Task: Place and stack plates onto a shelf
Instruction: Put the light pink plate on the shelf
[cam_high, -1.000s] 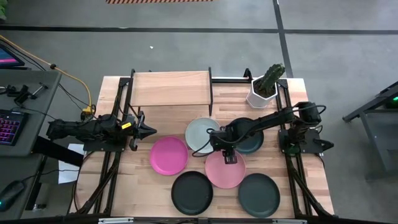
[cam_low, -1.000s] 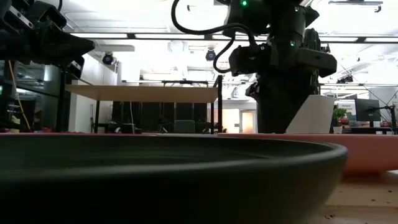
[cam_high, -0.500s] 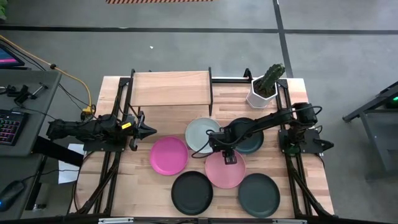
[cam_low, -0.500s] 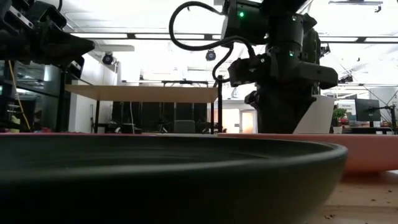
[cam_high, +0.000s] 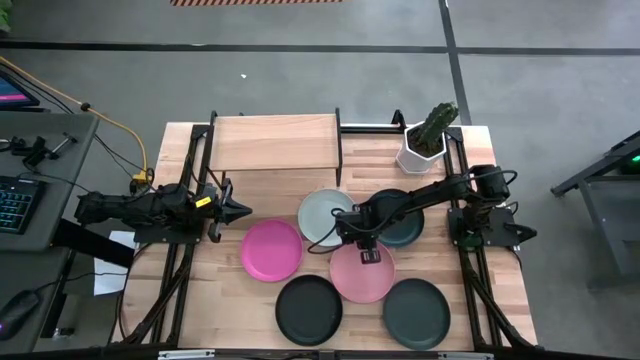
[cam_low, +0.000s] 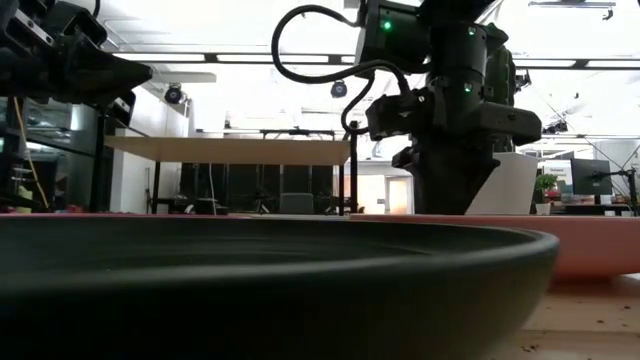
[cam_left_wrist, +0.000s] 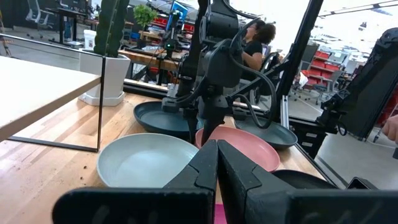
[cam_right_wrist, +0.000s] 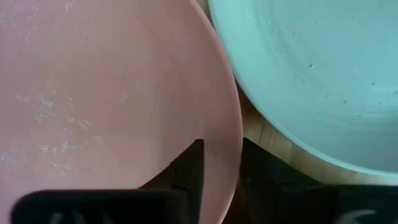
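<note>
A: Report on the right gripper (cam_high: 366, 247), working outward from the light pink plate (cam_high: 362, 271).

B: It stands at that plate's rim, on the side facing the shelf (cam_high: 277, 143). In the right wrist view one dark finger (cam_right_wrist: 186, 167) lies inside the rim and the other outside it, so the jaws straddle the edge with a gap between them. I cannot tell whether they press on it.

A: What crowds the pink plate?

B: The pale mint-white plate (cam_high: 326, 216) lies just beside it toward the shelf; a thin strip of bare wood separates the two rims in the wrist view. The dark teal plate (cam_high: 403, 226) sits next to the mint one, partly under the right arm. The magenta plate (cam_high: 271, 250) is on the pink plate's left. The black plate (cam_high: 309, 309) and the dark grey-green plate (cam_high: 416, 312) lie on its far side from the shelf.

A: And further off?

B: The shelf stands beyond the mint plate, its board bare. A white pot with a cactus (cam_high: 428, 139) stands to the shelf's right, near the teal plate.

A: The left gripper (cam_high: 240, 210)?

B: Parked well left of the pink plate, past the magenta one, fingers pressed together on nothing. A person shows in the room behind.
</note>
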